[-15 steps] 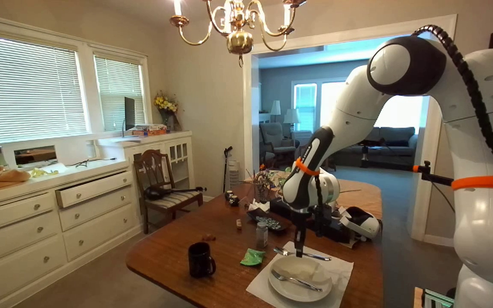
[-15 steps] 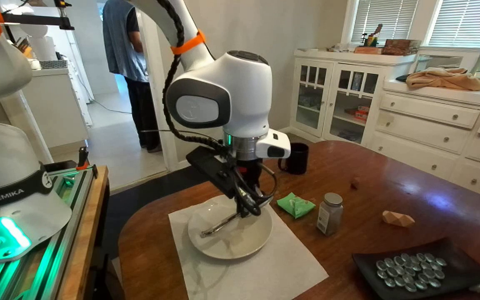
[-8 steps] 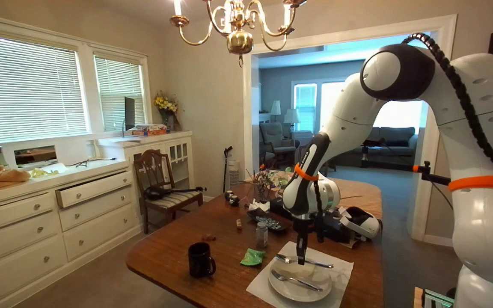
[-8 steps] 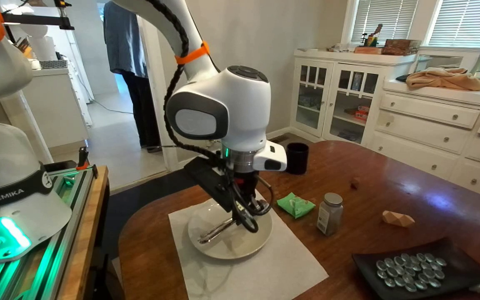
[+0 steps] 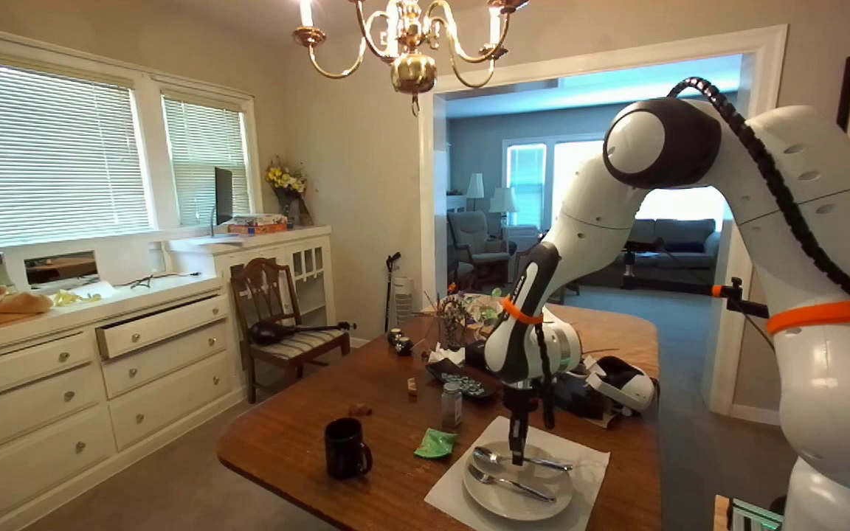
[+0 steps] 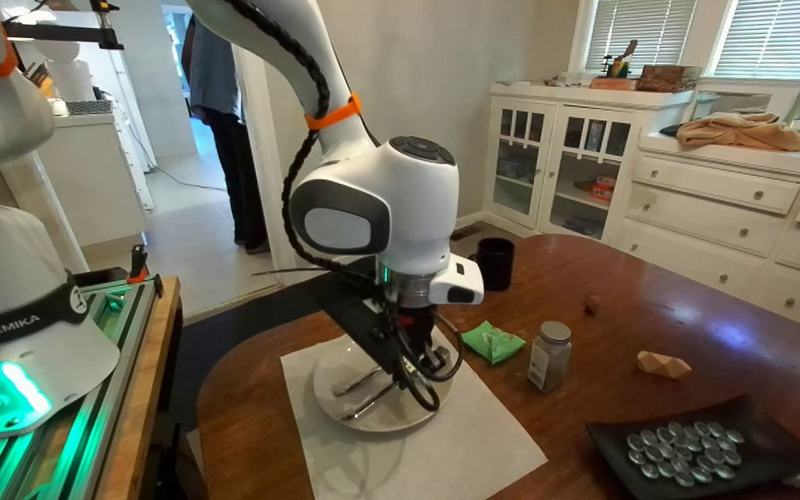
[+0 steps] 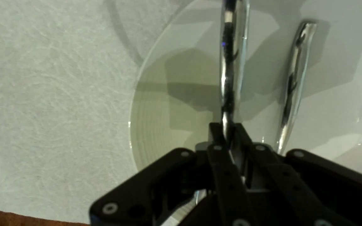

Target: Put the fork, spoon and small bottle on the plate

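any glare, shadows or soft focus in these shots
Wrist view: shadows cross the white plate, small bright highlights dot its right part, and the gripper is dark and soft; in an exterior view, bluish glare sits on the wooden table; in an exterior view, the window above the sofa is burnt out to white.

Wrist view close above plate [image 7: 156,125]

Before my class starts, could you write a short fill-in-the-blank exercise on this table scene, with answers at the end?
1. The end effector grips the ____.
2. Lying ungripped on the plate is the metal ____.
3. The small bottle stands directly on the wooden ____.
4. The packet beside the small bottle is coloured ____.

Missing words: spoon; fork; table; green.
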You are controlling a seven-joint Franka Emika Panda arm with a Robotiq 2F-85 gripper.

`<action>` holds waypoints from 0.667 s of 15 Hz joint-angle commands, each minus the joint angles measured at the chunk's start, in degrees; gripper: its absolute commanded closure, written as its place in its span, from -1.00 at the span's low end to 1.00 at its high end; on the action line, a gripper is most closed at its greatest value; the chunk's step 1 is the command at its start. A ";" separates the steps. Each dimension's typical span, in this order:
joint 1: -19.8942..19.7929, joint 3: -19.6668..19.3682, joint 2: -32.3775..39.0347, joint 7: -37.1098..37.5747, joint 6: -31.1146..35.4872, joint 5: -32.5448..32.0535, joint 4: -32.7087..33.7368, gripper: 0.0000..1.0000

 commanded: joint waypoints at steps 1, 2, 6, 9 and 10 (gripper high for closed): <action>-0.88 1.35 2.60 0.02 2.52 -1.03 1.55 0.94; -1.04 1.70 3.03 -0.04 2.82 -1.15 1.70 0.94; -0.95 2.33 3.05 -0.03 3.30 -1.69 1.30 0.94; -0.95 2.76 3.12 0.30 3.67 -1.54 1.06 0.94; -1.04 2.92 3.11 0.37 3.54 -1.43 1.04 0.94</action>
